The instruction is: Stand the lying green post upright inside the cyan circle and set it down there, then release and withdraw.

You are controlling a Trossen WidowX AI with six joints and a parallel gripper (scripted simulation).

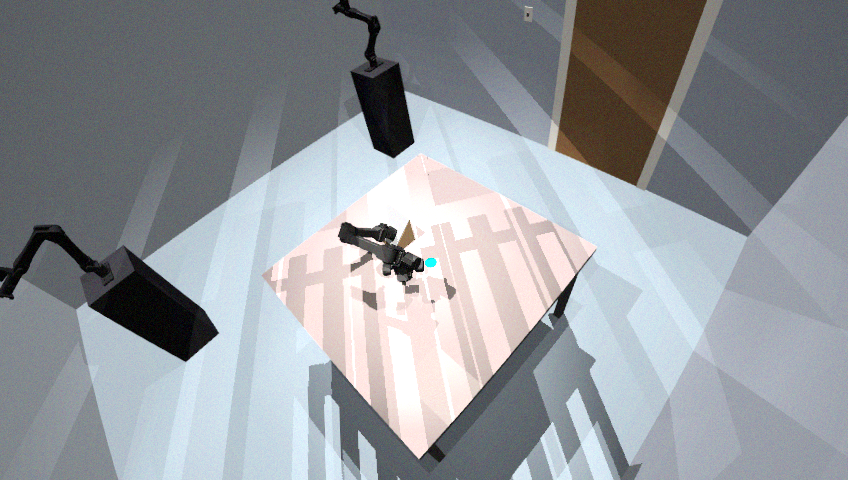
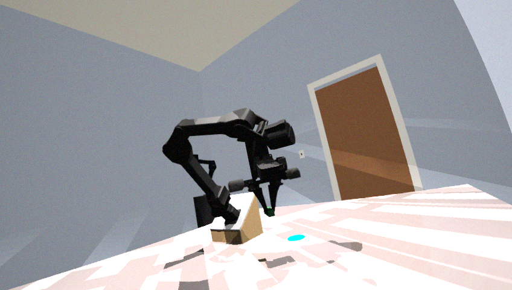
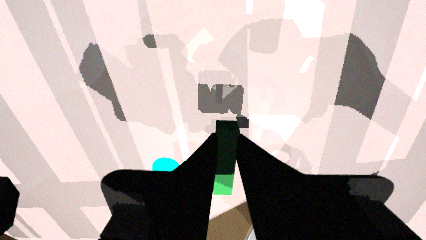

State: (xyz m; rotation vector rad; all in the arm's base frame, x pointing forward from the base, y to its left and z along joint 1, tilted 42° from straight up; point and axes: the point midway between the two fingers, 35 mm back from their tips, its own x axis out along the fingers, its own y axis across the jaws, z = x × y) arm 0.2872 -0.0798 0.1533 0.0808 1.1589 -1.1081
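Observation:
The green post [image 2: 269,212] [image 3: 223,185] is pinched between my fingertips, above the table. In the wrist view it runs from the fingertips back towards the lower edge; in the exterior view it looks short, seen nearly end-on, so it does not look upright. My gripper [image 2: 270,209] [image 3: 226,138] points down and is shut on the post. In the top view the arm hides the post and fingertips. The flat cyan circle [image 1: 430,262] [image 2: 296,237] [image 3: 164,164] lies on the table, to the left of the fingertips in the wrist view, with nothing standing on it.
A wooden wedge-shaped block [image 1: 407,236] [image 2: 253,219] [image 3: 229,223] stands close to the arm's base and near the gripper. The table [image 1: 505,333] carries striped shadows. Two other arms stand on black pedestals [image 1: 386,113] [image 1: 148,309] off the table.

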